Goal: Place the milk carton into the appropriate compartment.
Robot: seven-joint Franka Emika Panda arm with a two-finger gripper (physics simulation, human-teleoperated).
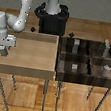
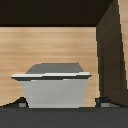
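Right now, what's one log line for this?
fingers: beside small white-grey milk carton, grip unclear | place: exterior view's left edge of light tan tray | dark brown partitioned tray: carton not inside

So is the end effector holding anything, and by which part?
Cannot tell for sure: the milk carton sits between the end effector fingertips, flanked at its lower sides; contact unclear.

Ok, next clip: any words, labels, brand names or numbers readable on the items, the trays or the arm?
None can be read.
Milk carton: plain grey-white faces in the wrist view, no print showing.
Items in the dark tray: too small and blurred to show any label.
Tan tray: bare wood grain, no marks.
Arm: plain white, no logo visible.
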